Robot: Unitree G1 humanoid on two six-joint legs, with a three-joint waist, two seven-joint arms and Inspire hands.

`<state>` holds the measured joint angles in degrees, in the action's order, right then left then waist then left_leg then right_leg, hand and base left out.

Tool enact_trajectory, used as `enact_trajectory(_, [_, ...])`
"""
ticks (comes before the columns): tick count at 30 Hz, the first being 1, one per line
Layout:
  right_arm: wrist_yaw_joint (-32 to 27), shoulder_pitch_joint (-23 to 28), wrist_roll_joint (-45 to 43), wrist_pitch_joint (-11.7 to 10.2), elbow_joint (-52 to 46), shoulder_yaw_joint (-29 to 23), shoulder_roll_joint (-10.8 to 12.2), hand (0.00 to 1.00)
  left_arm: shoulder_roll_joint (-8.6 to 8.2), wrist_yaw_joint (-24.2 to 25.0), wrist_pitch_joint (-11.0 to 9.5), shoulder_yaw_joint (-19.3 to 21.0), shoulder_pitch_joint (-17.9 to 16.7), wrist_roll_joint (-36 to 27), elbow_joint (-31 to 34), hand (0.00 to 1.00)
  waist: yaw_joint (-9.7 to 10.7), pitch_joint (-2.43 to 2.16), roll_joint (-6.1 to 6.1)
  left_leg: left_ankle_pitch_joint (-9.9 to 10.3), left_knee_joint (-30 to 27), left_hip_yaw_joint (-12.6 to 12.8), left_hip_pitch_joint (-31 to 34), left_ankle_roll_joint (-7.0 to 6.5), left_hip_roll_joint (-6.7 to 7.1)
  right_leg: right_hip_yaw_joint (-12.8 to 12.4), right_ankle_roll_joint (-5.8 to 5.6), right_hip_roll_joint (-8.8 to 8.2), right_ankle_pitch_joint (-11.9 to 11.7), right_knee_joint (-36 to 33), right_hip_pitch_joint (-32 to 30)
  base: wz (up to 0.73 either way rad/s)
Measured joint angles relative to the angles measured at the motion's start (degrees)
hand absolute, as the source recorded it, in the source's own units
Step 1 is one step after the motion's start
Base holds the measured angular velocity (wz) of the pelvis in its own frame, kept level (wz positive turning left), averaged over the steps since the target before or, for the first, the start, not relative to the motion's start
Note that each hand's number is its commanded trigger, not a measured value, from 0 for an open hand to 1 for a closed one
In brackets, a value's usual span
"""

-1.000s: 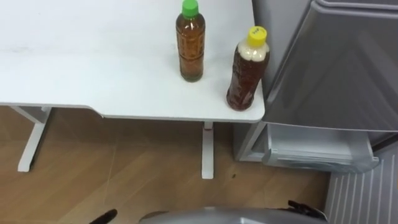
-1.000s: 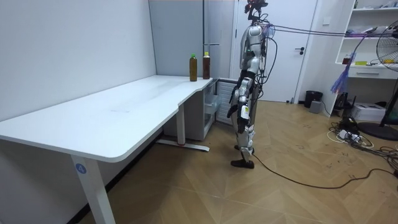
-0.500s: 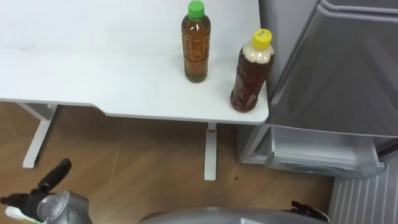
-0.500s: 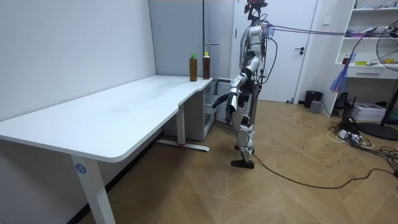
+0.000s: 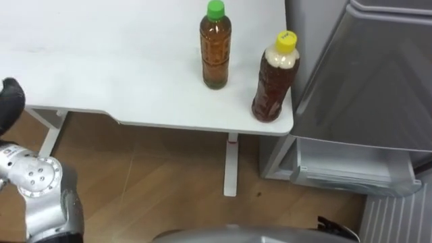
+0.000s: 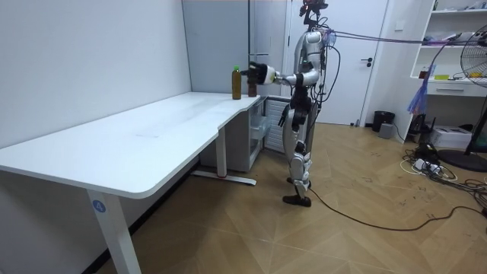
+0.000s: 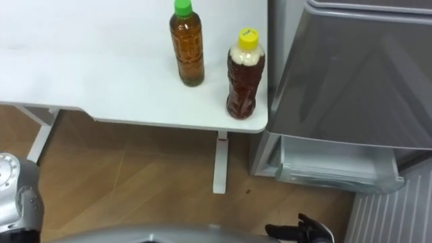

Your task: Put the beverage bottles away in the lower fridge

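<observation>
Left hand (image 5: 9, 102), grip impossible to tell, hovers by the white table's (image 5: 101, 61) front edge, seemingly bound for the green-capped brown bottle (image 5: 215, 47) and yellow-capped brown bottle (image 5: 274, 81) at its right corner.

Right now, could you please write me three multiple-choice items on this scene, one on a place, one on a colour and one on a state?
1. Where do the green-capped bottle and the yellow-capped bottle stand?
A. on the floor
B. on the table, at its corner beside the fridge
C. in the fridge
2. Which cap is nearer the fridge?
A. green
B. yellow
C. red
3. How are the bottles?
A. lying down
B. upright, uncapped
C. upright, capped
Answers: 1 B, both rest on the white top by the grey fridge; 2 B, the yellow cap is next to the fridge wall; 3 C, both stand with caps on.
</observation>
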<state>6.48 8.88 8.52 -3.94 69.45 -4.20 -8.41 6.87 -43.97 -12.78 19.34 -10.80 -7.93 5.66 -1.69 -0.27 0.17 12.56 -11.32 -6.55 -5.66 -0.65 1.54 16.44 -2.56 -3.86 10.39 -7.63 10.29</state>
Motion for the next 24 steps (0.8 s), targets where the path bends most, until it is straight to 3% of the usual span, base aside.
enact_trajectory(6, [0.86,-0.12,0.29,-1.47,0.66,0.03,-0.08,0.00,0.66,5.92,-0.02,-3.67,0.12,6.33,7.36,0.00,0.53,0.23,0.00,0.03,0.43,0.07,-0.04,-0.03,0.01,-0.64,0.00,0.02,0.00,-0.01,-0.07,0.00])
enact_trajectory(10, [1.70,-1.01,0.47,-1.88,1.89,0.11,-0.07,0.00,0.80,9.53,-0.03,-5.94,0.47,8.89,9.00,0.00,1.77,0.49,-0.08,0.03,0.44,0.11,-0.01,-0.04,-0.01,-0.65,0.02,0.04,-0.01,-0.05,-0.22,0.00])
enact_trajectory(15, [2.44,-3.45,0.32,-2.36,4.71,0.22,-0.23,0.00,1.22,16.55,-0.03,-9.96,4.86,8.94,11.35,0.00,3.42,0.84,-0.44,0.07,-0.04,0.45,1.44,-0.10,-0.01,-1.22,0.16,0.04,-0.10,-0.04,-1.46,-0.02])
enact_trajectory(19, [2.89,-3.89,0.27,-2.39,4.77,0.15,-0.32,0.00,1.64,21.61,0.04,-12.03,5.31,8.95,12.79,0.00,4.35,0.76,-0.31,0.06,0.18,1.68,0.93,-0.11,-0.19,-2.32,0.15,0.12,-0.09,0.02,-1.54,-0.13])
enact_trajectory(24, [4.24,-5.05,1.17,-2.51,6.46,0.69,-0.43,0.00,1.61,29.37,1.83,-16.49,5.65,5.39,13.07,0.00,5.20,0.71,-0.44,0.06,0.46,2.68,0.93,-0.12,-0.35,-2.49,0.15,0.12,-0.09,0.02,-1.78,0.00])
